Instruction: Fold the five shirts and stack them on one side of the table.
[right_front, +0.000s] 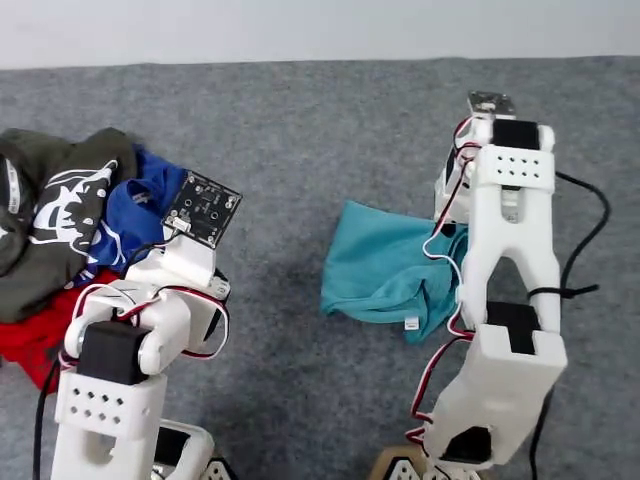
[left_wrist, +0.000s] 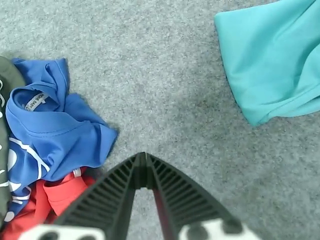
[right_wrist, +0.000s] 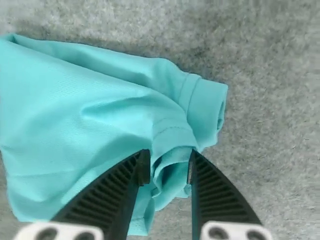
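The counter (right_front: 300, 130) had a soft grey cover. A teal shirt (right_front: 380, 265) lay near the middle of it, a bit toward the right edge. It was bunched up and not flat, and a small white tag showed at its near side.

The right claw (right_wrist: 166, 167) was just above the teal shirt (right_wrist: 85, 100). A fold of the cloth, near the hem of a sleeve, showed between its two black fingers (right_wrist: 132, 185), which were part open, so it was not yet gripping the shirt.

The left claw (left_wrist: 145, 156) was closed with its tips pressed together and nothing in it. It hung over the bare grey counter, between the teal shirt (left_wrist: 270, 55) and a heap of shirts.

That heap lay at the left edge of the counter. A dark green shirt (right_front: 60, 200) with a white picture was on top, a blue shirt (right_front: 140, 215) lay beside it, and a red shirt (right_front: 40, 330) poked out from under them. All three were crumpled and touching.
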